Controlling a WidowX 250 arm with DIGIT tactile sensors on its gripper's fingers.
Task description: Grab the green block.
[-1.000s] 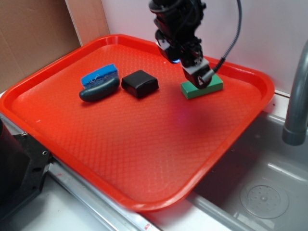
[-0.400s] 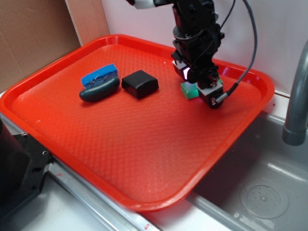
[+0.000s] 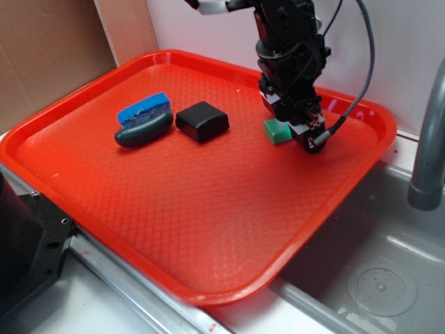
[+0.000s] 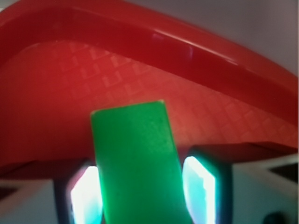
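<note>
The green block (image 3: pixel 277 130) lies on the red tray (image 3: pixel 174 209) near its far right corner, and only its left end shows past the arm. My gripper (image 3: pixel 297 133) is down over the rest of it. In the wrist view the green block (image 4: pixel 135 158) stands lengthwise between the two lit fingertips of the gripper (image 4: pixel 142 196). The left pad sits at the block's edge and the right pad keeps a thin dark gap. The jaws straddle the block closely and look open.
A black square block (image 3: pixel 201 120) lies left of the green block. Further left are a dark teal oblong piece (image 3: pixel 143 130) and a blue piece (image 3: pixel 144 108) behind it. The tray's raised rim (image 3: pixel 361 111) runs just behind the gripper. A sink (image 3: pixel 375 264) and a grey pipe (image 3: pixel 430 139) stand at the right.
The gripper has swung right, turned and come down over the green block, which now shows less. The block has stayed in place on the tray.
</note>
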